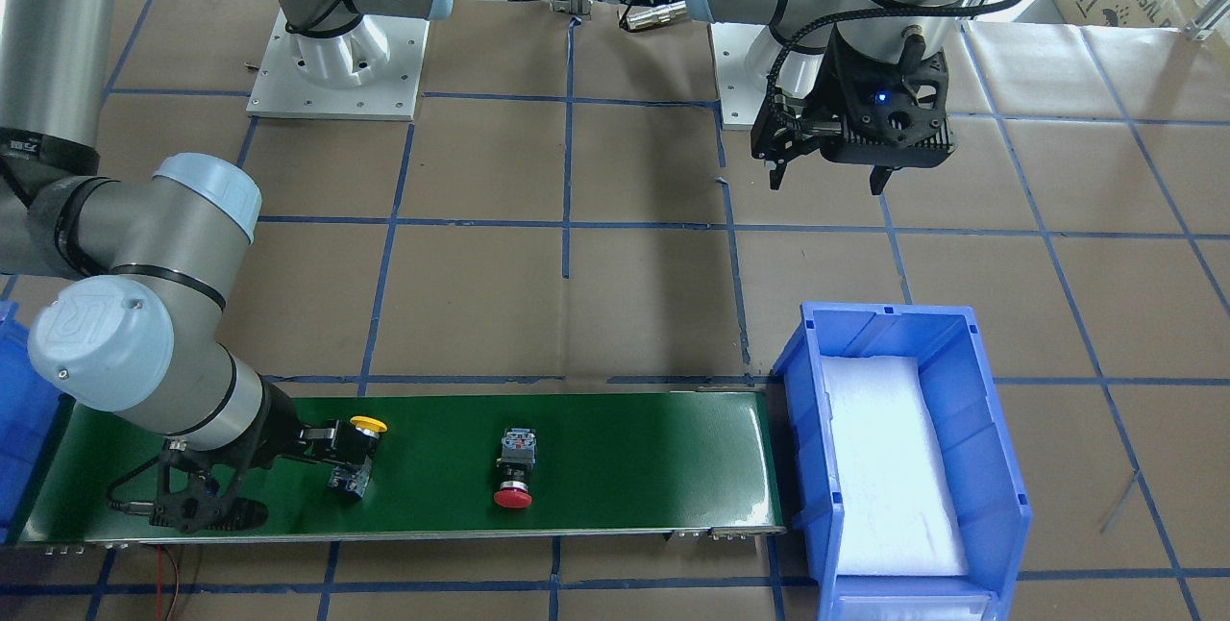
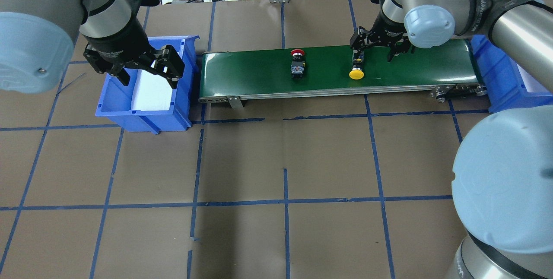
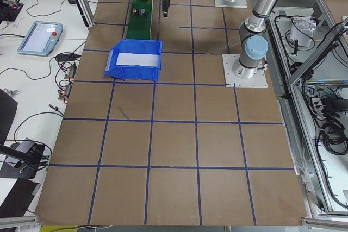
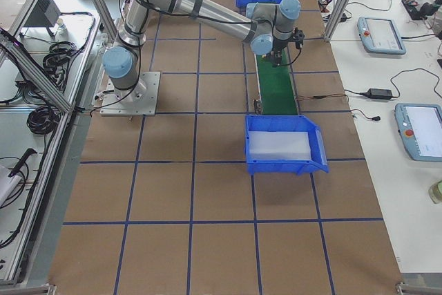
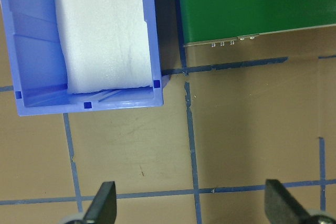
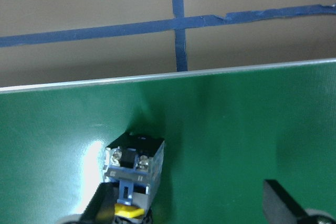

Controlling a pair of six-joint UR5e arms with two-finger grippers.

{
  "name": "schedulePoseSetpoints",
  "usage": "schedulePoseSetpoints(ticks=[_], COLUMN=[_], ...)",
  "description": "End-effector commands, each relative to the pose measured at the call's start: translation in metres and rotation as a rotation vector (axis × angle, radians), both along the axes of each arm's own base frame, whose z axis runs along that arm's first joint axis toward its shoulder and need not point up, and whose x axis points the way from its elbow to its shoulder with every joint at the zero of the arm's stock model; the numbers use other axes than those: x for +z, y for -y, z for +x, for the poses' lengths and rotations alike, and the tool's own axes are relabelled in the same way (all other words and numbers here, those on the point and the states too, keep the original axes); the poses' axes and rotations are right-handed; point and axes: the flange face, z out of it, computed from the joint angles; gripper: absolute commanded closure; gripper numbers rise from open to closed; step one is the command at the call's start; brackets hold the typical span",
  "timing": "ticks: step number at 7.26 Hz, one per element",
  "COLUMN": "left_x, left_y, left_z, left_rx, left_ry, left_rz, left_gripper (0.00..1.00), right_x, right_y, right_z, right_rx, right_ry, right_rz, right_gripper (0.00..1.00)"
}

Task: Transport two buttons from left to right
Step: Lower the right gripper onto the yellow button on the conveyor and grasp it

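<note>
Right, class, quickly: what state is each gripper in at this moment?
Left gripper: open, empty.
Right gripper: open, yellow button beside one finger, not clamped.

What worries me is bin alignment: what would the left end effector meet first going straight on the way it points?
Likely the brown table paper, at a blue tape crossing; the left end effector points down beside the blue bin, not over it. Height unclear.

Bright even light, soft shadows, glare on the belt [image 6: 226, 145].
</note>
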Motion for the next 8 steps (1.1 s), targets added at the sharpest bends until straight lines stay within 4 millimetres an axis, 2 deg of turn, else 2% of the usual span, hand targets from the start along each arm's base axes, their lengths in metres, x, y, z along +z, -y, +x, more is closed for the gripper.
schedulePoseSetpoints(ticks=[1, 2, 3, 8], left_x=[0.000, 0.000, 0.000, -0.001], left_y=[0.000, 0.000, 0.000, 0.000], left_z=[-0.001, 0.000, -0.001, -0.001], left_rx=[-0.002, 0.000, -0.001, -0.002], left_ry=[0.000, 0.000, 0.002, 0.000], left_rz=[0.000, 0.000, 0.001, 0.002], left_gripper=[0.00, 0.00, 0.00, 0.00], right_x=[0.004, 0.014, 0.016, -0.013], right_y=[0.001, 0.005, 0.006, 0.007], right_z=[0.000, -0.001, -0.001, 0.001], right_rx=[0.001, 0.003, 0.001, -0.005], right_ry=[-0.002, -0.001, 0.001, 0.001], right_rz=[-0.007, -0.018, -0.001, 0.048], right_gripper=[0.00, 0.00, 0.00, 0.00])
